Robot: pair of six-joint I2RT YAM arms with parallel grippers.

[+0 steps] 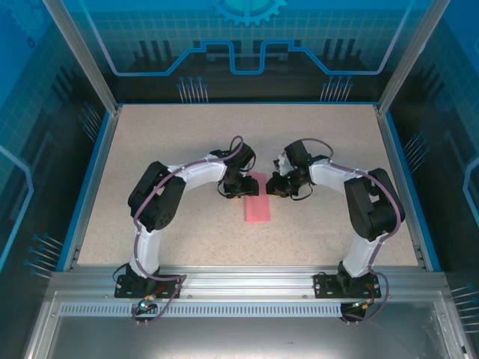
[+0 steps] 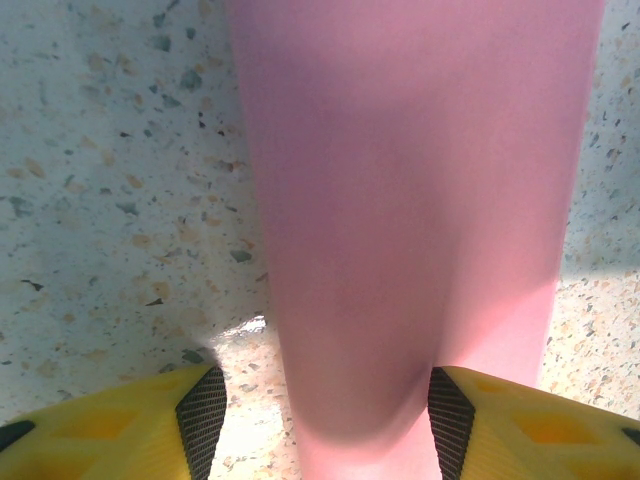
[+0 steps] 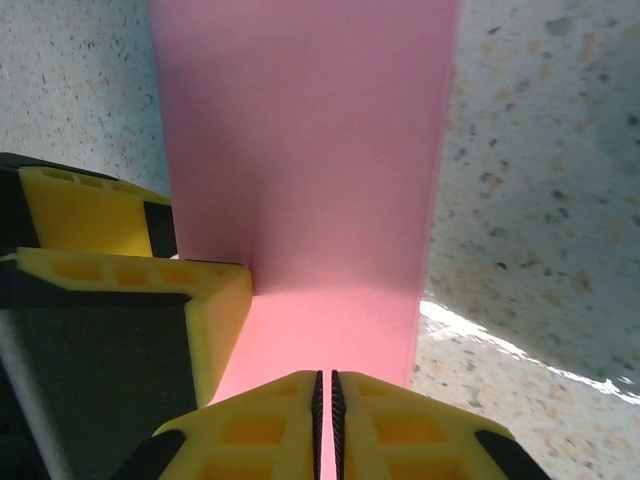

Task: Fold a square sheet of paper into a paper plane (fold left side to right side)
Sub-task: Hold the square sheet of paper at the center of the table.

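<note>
The pink-red sheet of paper point(image 1: 258, 206) lies doubled over as a narrow upright strip in the middle of the table, between the two arms. My left gripper point(image 1: 233, 187) is about midway along the strip's left edge. Its jaws are open, and the paper's rounded, uncreased fold point(image 2: 400, 180) bulges up between the pads point(image 2: 203, 415). My right gripper point(image 1: 279, 185) faces it from the right. Its yellow fingers point(image 3: 400, 420) are shut, tip to tip, just above the flat pink layer point(image 3: 320, 320), with the paper beyond them partly in shadow. Whether they pinch the paper is unclear.
The speckled tabletop point(image 1: 165, 149) is ringed by a blue rim point(image 1: 90, 179) and transparent walls. In the right wrist view a yellow finger of the left gripper point(image 3: 110, 270) stands against the paper's left edge, close to my right fingers.
</note>
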